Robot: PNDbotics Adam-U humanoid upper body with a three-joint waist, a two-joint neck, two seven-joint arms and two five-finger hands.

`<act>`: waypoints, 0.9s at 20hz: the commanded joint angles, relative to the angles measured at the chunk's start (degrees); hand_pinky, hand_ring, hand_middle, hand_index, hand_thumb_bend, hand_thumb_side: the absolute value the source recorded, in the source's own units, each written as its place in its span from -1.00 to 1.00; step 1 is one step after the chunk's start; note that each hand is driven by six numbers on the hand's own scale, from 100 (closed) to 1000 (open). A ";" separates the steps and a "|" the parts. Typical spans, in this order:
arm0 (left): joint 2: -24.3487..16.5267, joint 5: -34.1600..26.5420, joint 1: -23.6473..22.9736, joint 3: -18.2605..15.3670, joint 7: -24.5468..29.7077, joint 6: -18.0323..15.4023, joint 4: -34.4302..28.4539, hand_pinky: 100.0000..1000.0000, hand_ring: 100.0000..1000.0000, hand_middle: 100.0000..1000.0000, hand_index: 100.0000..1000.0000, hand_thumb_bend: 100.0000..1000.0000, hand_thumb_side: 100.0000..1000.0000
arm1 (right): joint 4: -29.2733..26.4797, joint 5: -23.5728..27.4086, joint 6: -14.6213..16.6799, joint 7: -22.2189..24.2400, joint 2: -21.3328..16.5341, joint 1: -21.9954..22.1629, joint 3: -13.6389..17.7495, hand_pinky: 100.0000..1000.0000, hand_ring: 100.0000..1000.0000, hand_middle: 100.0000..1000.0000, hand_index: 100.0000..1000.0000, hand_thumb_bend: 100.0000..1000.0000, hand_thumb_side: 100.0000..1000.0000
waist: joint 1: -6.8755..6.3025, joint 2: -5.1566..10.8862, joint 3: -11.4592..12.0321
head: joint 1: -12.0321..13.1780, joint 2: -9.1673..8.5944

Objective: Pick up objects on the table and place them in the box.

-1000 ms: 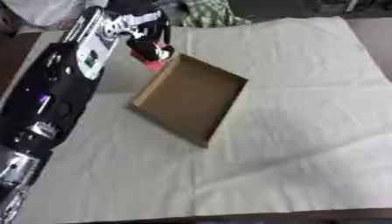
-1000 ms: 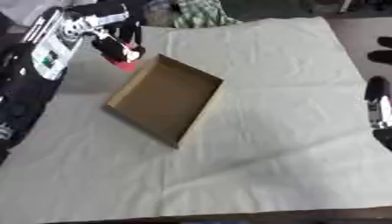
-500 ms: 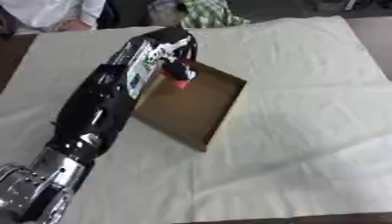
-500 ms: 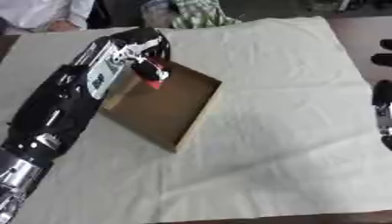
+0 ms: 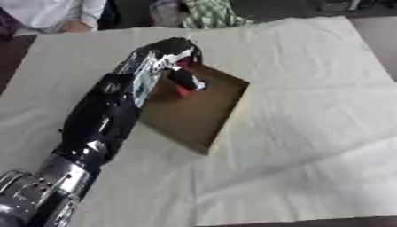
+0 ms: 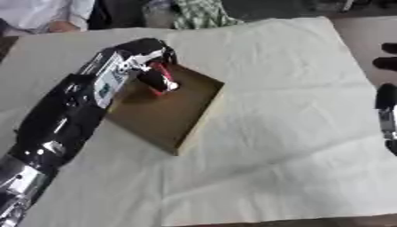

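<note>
- The left arm [image 5: 101,124] comes in from the near left corner and stretches diagonally up across the cloth [image 5: 310,133], its forearm lying over the left edge of the box [image 5: 209,115].
- The left hand [image 5: 182,66] is bent down at the wrist over the far left part of the box, fingers curled downward into it.
- Those fingers are opening round a small red thing [image 5: 183,90]; only patches of red show above and below the dark fingers, so its shape cannot be made out.
- The red thing is inside the box outline, near the far left corner; whether it touches the box floor cannot be told.
- The box is a shallow brown open tray, turned askew on the cloth, one corner pointing near and right.
- The white cloth covers the table and is creased to the right of the box.
- At the far edge lies a green checked cloth [image 5: 205,13], well apart from the box.
- The right eye view alone shows the right hand [image 6: 386,111] at the right edge, well apart from the box; only a part of it is visible, silver and dark, with its fingers spread apart.
- The left eye view shows none of the right hand, but shows more of the left arm's silver lower joint [image 5: 31,199] at the near left corner.
</note>
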State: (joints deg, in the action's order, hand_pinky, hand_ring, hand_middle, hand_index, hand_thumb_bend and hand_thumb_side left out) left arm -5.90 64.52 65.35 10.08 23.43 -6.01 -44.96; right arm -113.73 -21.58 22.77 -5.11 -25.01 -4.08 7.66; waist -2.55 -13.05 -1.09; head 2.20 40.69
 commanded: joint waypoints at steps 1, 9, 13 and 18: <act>-0.68 -0.90 0.90 -0.38 -1.66 -0.55 -2.56 0.18 0.47 0.31 0.72 -0.25 -0.01 | -0.86 0.32 0.01 0.26 -0.70 -0.30 0.01 0.72 0.52 0.64 0.52 -1.00 0.66 | 0.27 0.89 0.09 | -0.30 -0.01; -2.49 -6.23 1.04 0.77 -7.17 -0.54 -9.74 0.12 0.41 0.25 0.66 -0.41 -0.05 | -0.86 0.21 -0.06 0.68 -0.93 0.21 -0.10 0.72 0.52 0.64 0.52 -1.00 0.66 | 0.30 1.36 0.74 | -0.60 0.59; -6.00 -12.14 0.67 1.90 -4.50 -0.67 -16.72 0.09 0.38 0.22 0.62 -0.48 -0.05 | -0.86 -0.17 -0.03 0.25 -1.53 0.81 0.35 0.72 0.53 0.64 0.52 -1.00 0.65 | 0.11 1.86 1.49 | -1.17 1.63; -11.96 -22.54 -0.91 2.04 -2.70 1.59 -28.61 0.05 0.34 0.17 0.59 -0.58 -0.02 | -0.86 -0.96 -0.01 -0.85 -2.43 1.64 1.13 0.72 0.54 0.65 0.53 -1.00 0.64 | 0.02 2.73 2.81 | -2.17 2.69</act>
State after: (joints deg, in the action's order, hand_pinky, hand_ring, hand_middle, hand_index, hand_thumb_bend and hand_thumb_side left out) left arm -15.20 44.53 63.51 12.26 20.38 -5.02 -69.96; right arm -113.73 -22.17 22.72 -5.55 -25.65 -2.30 8.10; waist -2.76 -11.27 1.83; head 0.31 42.76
